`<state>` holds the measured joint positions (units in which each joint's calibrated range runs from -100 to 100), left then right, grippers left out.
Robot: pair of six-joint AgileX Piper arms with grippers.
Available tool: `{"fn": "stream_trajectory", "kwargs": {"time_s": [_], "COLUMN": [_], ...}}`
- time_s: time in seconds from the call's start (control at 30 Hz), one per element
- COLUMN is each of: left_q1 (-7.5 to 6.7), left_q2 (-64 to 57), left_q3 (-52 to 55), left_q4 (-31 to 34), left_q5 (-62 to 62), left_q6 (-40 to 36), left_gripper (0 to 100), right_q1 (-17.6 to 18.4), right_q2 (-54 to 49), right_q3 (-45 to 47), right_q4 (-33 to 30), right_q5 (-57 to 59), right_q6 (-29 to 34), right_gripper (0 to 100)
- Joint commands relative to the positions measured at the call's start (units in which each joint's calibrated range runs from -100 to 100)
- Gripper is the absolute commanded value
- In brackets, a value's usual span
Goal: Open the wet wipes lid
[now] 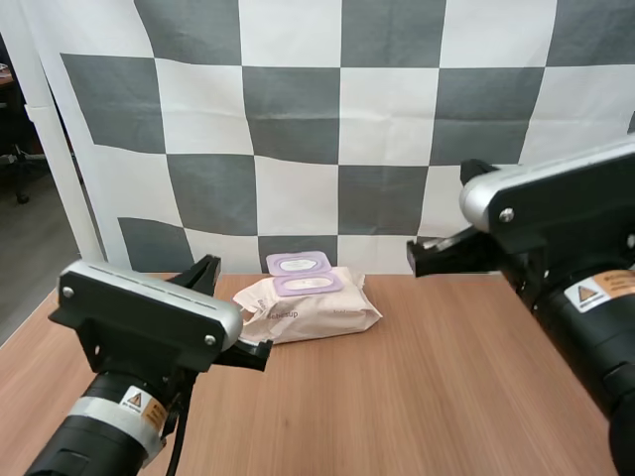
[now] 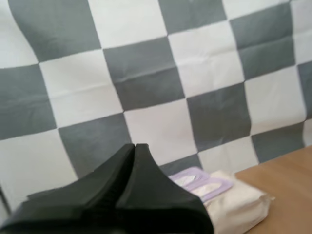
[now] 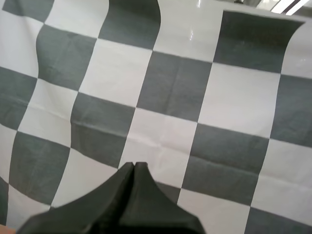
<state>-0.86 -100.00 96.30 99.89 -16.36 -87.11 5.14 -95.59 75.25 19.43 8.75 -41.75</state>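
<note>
A cream pack of wet wipes [image 1: 313, 309] lies on the wooden table [image 1: 427, 397] near its far edge. On top, two lilac panels sit one behind the other: the lid [image 1: 298, 263] looks flipped back behind the lilac frame [image 1: 308, 285]. My left gripper [image 1: 210, 264] hovers left of the pack, apart from it. In the left wrist view its fingers [image 2: 135, 148] lie together as one dark wedge, shut on nothing, with the pack [image 2: 234, 204] beyond them. My right gripper [image 1: 415, 256] hangs to the pack's right, above the table; it [image 3: 135, 166] is shut too.
Bare wood stretches in front of and to the right of the pack. The table's left edge [image 1: 25, 322] runs close to my left arm.
</note>
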Motion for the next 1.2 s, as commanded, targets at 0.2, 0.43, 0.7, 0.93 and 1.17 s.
{"fn": "stream_trajectory", "kwargs": {"time_s": [0.2, 0.43, 0.7, 0.93, 1.17], "left_q1": [-0.04, -0.07, -0.07, -0.07, -0.07], "left_q2": [0.0, 0.0, 0.0, 0.0, 0.0], "left_q3": [3.7, 3.7, 3.7, 3.7, 3.7], "left_q4": [0.1, -14.5, -56.1, -75.7, -89.4], "left_q5": [22.7, 27.5, 36.8, 44.3, 48.4], "left_q6": [46.9, 56.4, 51.1, 79.3, 82.6], "left_gripper": [21, 31, 37, 37, 37], "right_q1": [0.0, -0.3, -0.7, -0.9, -1.5], "right_q2": [-2.8, -4.4, -4.4, -4.4, -4.4], "right_q3": [17.1, 17.1, 17.1, 17.1, 17.1], "right_q4": [-0.1, -0.1, 0.8, 0.8, 0.8], "right_q5": [-0.8, -0.8, 4.3, 6.6, 10.4], "right_q6": [-1.8, -1.8, -1.2, 0.1, 1.2], "right_gripper": [0, 0, 0, 0, 0]}}
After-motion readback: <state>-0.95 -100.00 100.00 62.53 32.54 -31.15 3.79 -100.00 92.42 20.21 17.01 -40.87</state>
